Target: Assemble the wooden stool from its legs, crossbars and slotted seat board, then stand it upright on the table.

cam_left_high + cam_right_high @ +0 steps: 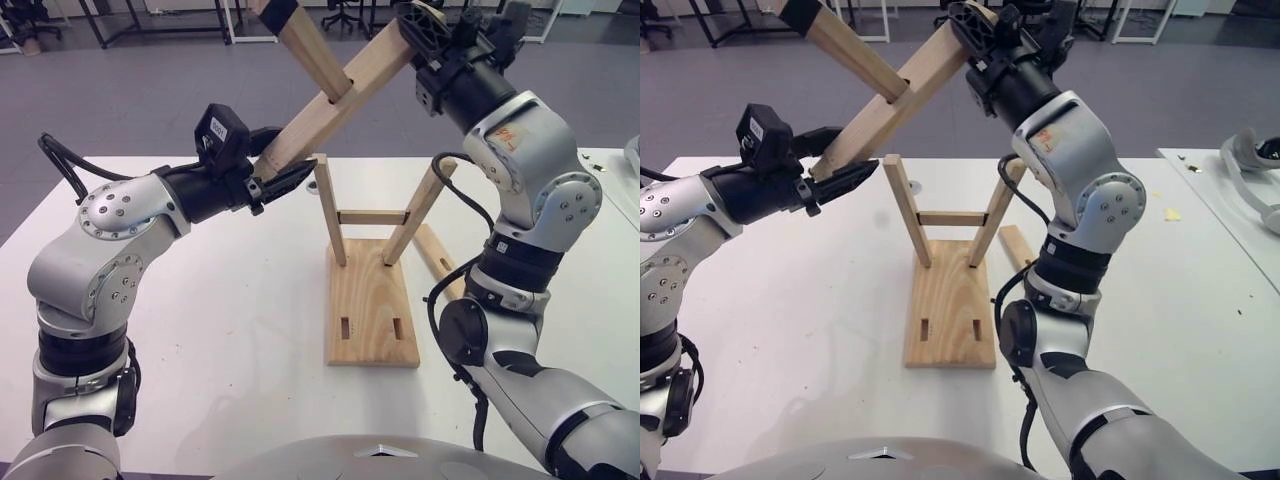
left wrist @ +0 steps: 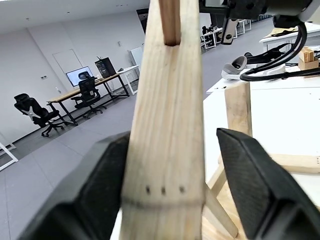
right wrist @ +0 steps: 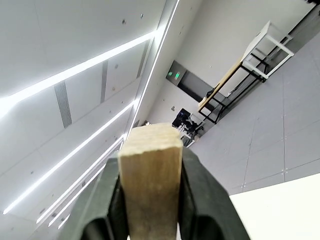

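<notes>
Right gripper [image 1: 418,38] clamps leg [image 1: 330,115] top. Left gripper [image 2: 172,170] loosely straddles its lower end, one finger clear. Line leg ends squarely over seat board [image 1: 372,300] empty slots [image 1: 345,327].

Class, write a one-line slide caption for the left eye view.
Right tool grips a leg aloft, left tool straddling its lower end, above the seat board.

table [image 1: 220,330]: white | seat board [image 1: 370,300] flat (slots up) | loose stick [image 1: 436,252] beside
</notes>
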